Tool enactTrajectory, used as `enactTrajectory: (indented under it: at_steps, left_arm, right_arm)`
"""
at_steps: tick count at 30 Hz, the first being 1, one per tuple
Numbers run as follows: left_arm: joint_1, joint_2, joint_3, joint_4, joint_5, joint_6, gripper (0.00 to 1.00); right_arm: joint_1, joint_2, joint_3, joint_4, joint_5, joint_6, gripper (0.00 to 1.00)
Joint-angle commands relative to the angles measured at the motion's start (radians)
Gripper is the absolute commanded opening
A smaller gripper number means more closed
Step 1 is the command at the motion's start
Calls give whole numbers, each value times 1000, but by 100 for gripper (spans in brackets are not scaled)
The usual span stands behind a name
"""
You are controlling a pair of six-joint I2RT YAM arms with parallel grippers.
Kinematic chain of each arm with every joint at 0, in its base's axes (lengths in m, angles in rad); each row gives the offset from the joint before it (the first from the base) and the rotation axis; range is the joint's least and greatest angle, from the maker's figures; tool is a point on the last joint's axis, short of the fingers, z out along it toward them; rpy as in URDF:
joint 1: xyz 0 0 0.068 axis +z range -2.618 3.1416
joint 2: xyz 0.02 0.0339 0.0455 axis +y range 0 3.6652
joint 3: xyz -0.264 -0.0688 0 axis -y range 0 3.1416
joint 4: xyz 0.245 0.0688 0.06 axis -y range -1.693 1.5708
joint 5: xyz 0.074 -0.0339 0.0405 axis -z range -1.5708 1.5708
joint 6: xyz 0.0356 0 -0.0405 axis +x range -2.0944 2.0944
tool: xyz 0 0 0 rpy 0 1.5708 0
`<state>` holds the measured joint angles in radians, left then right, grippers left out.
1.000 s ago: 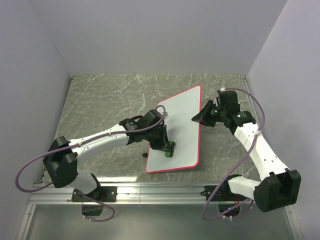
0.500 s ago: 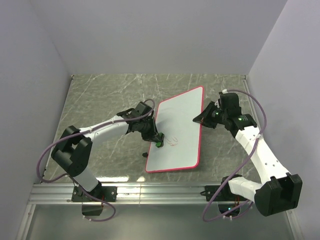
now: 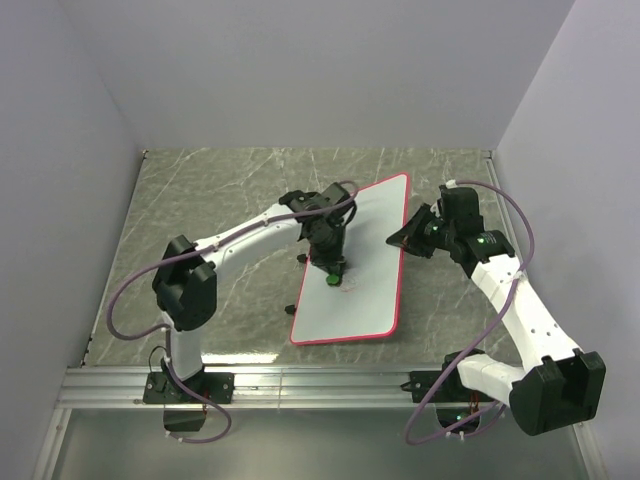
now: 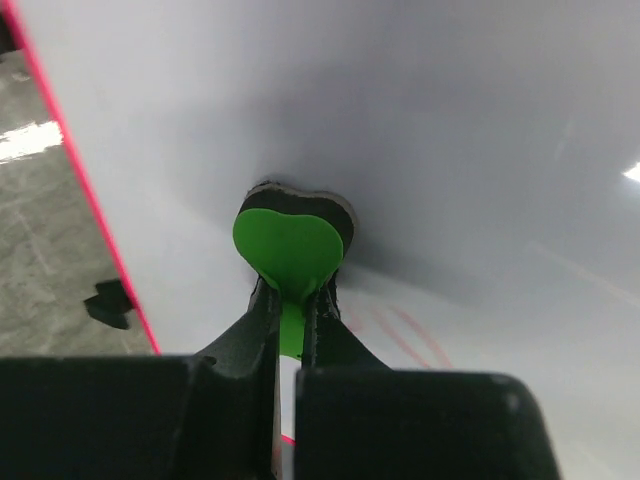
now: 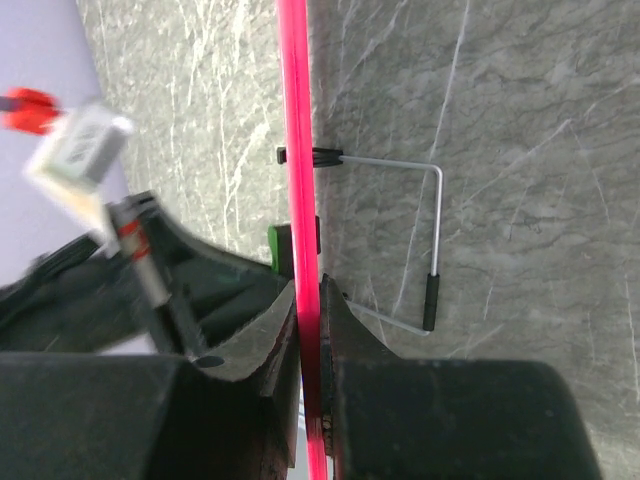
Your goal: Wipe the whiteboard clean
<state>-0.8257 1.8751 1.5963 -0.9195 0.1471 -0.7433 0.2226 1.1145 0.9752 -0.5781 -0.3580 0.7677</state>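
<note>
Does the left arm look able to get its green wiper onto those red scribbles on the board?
Probably yes: the green eraser, pinched in the left jaws, rests on the whiteboard right beside the red marks, with nothing between.

Whiteboard (image 3: 368, 300): one, rectangular, thin red-pink rim, rounded corners.
White face, mostly clean; a few faint red marker strokes (image 4: 400, 335) near its middle. Sits mid-tabletop (image 3: 200, 200), skewed, long sides running from near-left toward far-right.
</note>
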Motion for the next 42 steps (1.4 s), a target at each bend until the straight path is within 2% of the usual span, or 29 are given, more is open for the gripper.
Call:
enactTrajectory:
  at_steps: [1, 5, 11, 14, 19, 24, 27, 30, 34, 36, 37, 42]
  left_arm:
    - [-141, 81, 172, 76, 160, -37, 0]
    - [-171, 59, 205, 90, 216, -91, 0]
    - [-171, -13, 125, 125, 230, -125, 0]
    - [-159, -59, 35, 174, 224, -122, 0]
    - [-104, -134, -229, 271, 250, -122, 0]
    - [5, -214, -479, 355, 246, -97, 0]
    - [82, -212, -564, 386, 235, -76, 0]
    - [132, -179, -570, 403, 229, -38, 0]
    - [151, -154, -480, 314, 171, 13, 0]
    - [160, -183, -414, 277, 135, 22, 0]
    - [168, -200, -392, 257, 74, 19, 0]
    - [308, -356, -299, 153, -36, -1, 0]
  right_arm:
    - [37, 5, -15, 3, -16, 24, 0]
    - [37, 15, -9, -2, -6, 18, 0]
    - [37, 27, -9, -3, 4, 13, 0]
    - [35, 28, -12, -2, 5, 16, 0]
    - [35, 33, 3, -15, 13, 12, 0]
    - [37, 36, 13, -19, 16, 13, 0]
    - [37, 33, 13, -17, 14, 15, 0]
    - [35, 34, 19, -22, 17, 12, 0]
    - [37, 41, 25, -26, 22, 12, 0]
    - [35, 39, 25, -25, 24, 16, 0]
    - [35, 38, 23, -22, 25, 18, 0]
    - [37, 22, 3, -20, 33, 25, 0]
